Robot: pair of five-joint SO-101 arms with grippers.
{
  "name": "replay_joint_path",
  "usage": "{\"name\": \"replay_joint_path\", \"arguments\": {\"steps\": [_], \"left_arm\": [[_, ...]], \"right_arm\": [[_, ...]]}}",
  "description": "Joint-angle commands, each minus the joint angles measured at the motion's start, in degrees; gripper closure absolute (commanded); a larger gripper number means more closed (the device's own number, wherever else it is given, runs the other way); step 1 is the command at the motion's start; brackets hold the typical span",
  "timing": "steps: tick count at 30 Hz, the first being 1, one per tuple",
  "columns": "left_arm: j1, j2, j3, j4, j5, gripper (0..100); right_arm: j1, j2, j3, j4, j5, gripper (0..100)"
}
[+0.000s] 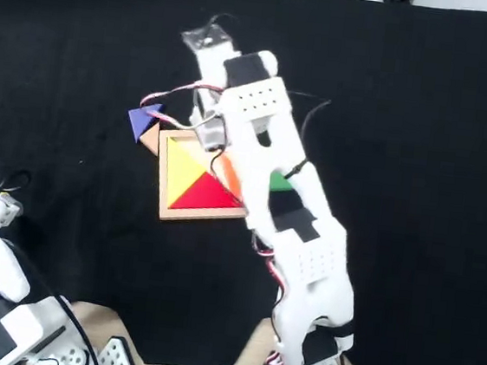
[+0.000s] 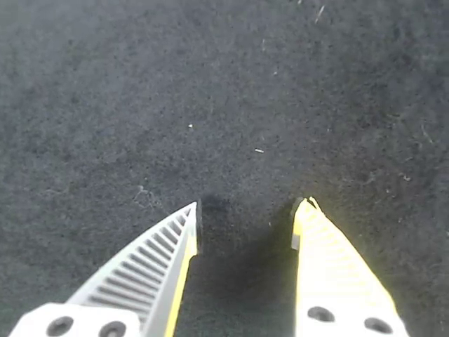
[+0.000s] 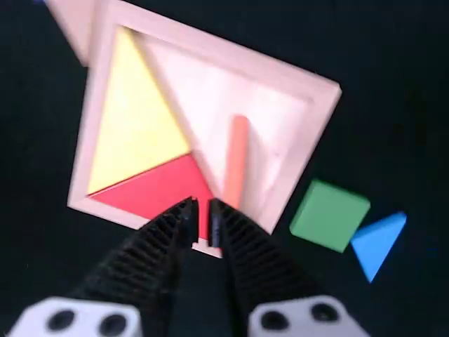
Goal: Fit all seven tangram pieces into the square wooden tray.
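Your right claw (image 3: pixel 202 210) is nearly closed on nothing, over the rim of the tray (image 3: pixel 231 62), by the red triangle (image 3: pixel 154 193). It and the yellow triangle (image 3: pixel 137 133) lie flat inside. The orange piece (image 3: pixel 237 161) stands on its edge in the free half, so I judge you must tip it flat next. The green square (image 3: pixel 330 214) and blue triangle (image 3: pixel 379 240) wait outside. Your right arm (image 1: pixel 306 250) stretches over the tray; your left claw (image 2: pixel 245 217) is half open above bare worktop (image 2: pixel 210 84).
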Motion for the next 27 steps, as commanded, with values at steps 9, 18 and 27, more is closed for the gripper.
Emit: {"name": "replay_joint_path", "arguments": {"steps": [9, 18, 27], "left_arm": [[0.8, -0.3, -0.9, 0.4, -0.4, 77], [0.8, -0.3, -0.9, 0.4, -0.4, 77], [0.8, -0.3, -0.9, 0.4, -0.4, 77]], "right_arm": [[-1.0, 6.5, 7.0, -4.7, 1.1, 98.8], [3.9, 6.8, 7.0, -4.6, 1.8, 98.8], [4.6, 6.6, 6.5, -4.6, 1.8, 98.8]]}}
